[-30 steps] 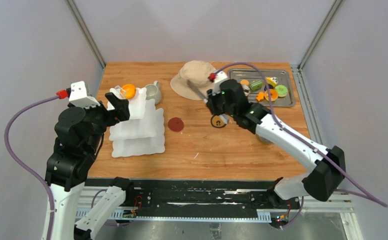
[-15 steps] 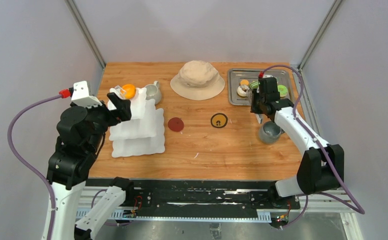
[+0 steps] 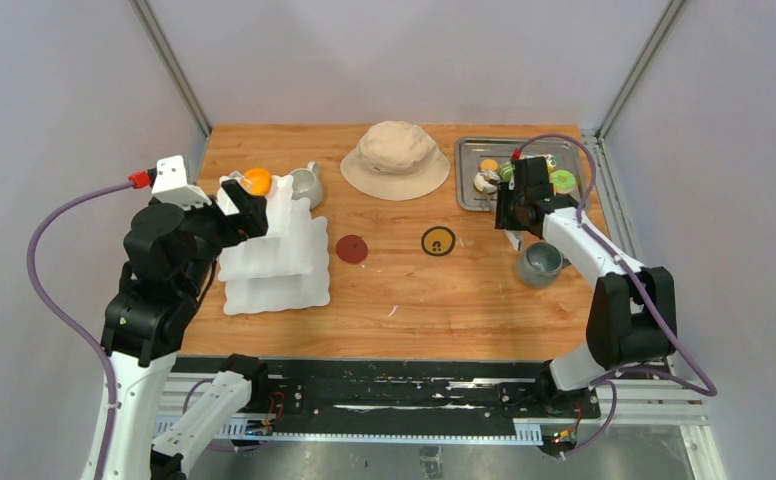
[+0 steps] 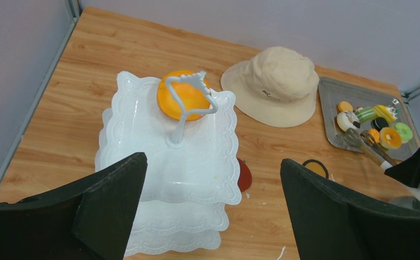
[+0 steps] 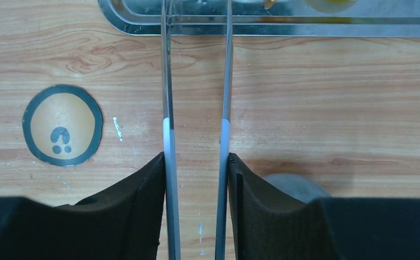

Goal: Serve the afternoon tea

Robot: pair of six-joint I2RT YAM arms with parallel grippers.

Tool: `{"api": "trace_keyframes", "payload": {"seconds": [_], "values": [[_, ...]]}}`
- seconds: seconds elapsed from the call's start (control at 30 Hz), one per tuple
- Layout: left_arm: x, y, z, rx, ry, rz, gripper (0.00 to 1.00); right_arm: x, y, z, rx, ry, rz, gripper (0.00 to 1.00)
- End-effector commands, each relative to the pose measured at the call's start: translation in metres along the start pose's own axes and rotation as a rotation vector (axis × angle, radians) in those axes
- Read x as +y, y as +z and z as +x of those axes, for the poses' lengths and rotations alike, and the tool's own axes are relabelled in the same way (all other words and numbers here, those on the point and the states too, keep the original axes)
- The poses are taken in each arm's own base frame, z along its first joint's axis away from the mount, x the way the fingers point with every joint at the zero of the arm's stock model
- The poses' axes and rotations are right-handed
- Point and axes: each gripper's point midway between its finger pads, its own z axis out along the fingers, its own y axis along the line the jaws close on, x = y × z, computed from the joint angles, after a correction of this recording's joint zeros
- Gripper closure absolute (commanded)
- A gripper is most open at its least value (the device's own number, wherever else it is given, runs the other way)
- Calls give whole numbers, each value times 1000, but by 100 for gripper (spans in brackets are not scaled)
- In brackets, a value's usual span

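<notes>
The tongs [image 5: 166, 108], clamped in the right gripper [image 5: 197, 173], have their arms spread; whether the tips pinch anything I cannot tell. The left gripper [image 4: 213, 189] hovers wide open above the tiered stand [image 4: 143, 135], which carries an orange pastry [image 4: 167, 105]. Next come the hat [image 3: 397, 158] and a round sticker [image 3: 438, 241]. The tong tips lie among the pastries [image 4: 378, 122] on the tray [image 3: 467, 180], with the grey mug [image 3: 540, 264] beside the outstretched right arm.

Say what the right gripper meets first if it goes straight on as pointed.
The right gripper, clamped on long metal tongs, points at the silver metal tray. The tongs already cross its rim, so its floor or the small toy pastries likely come first; depth unclear.
</notes>
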Motion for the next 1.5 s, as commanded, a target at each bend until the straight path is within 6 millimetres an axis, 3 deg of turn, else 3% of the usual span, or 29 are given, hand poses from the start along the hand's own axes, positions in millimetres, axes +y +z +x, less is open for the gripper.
{"api": "trace_keyframes", "payload": {"seconds": [0.0, 0.37, 0.5, 0.57, 0.87, 1.1, 1.2, 1.33, 1.47], "values": [[-3, 2, -5, -24, -9, 12, 2, 3, 5, -18, -43, -7, -23, 56], [-4, 4, -4, -20, -11, 12, 2, 2, 24, -29, -54, -13, -2, 53], [-5, 5, -4, -18, -13, 13, 2, 2, 25, -33, -59, -14, 3, 62], [-4, 5, -4, -18, -13, 11, 2, 2, 21, -34, -70, -12, 2, 72], [-4, 5, -5, -20, -6, 12, 2, -1, -8, -37, -118, 5, -4, 99], [-4, 2, -9, -32, 6, 11, 2, 2, -42, -45, -170, 2, -45, 99], [-2, -1, -14, -46, 10, 5, 2, 23, -63, -49, -200, -8, -154, 99], [-1, -3, -17, -49, 13, -6, 2, 80, -96, -45, -231, -114, -364, 99], [0, -3, -15, -39, 9, -8, 2, 136, -123, -25, -223, -284, -501, 99]]}}
